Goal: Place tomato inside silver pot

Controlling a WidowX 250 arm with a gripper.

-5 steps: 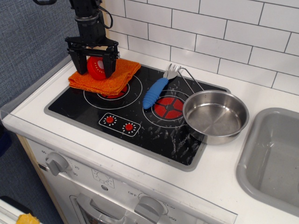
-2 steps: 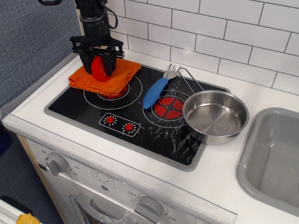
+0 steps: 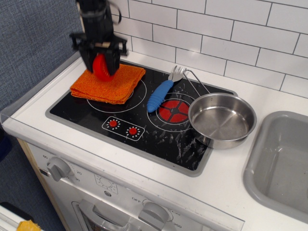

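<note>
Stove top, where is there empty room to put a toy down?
Bare black glass lies in front of the orange cloth, left of the knob panel, and in the front right corner below the silver pot. The middle is crowded: the blue-handled fork lies beside the pot. The gripper holds the tomato above the cloth.

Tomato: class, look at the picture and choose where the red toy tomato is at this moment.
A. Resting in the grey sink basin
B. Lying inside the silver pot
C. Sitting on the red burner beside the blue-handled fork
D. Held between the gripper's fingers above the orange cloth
D: the tomato sits clamped in the gripper, raised over the orange cloth, while the silver pot is empty.
</note>
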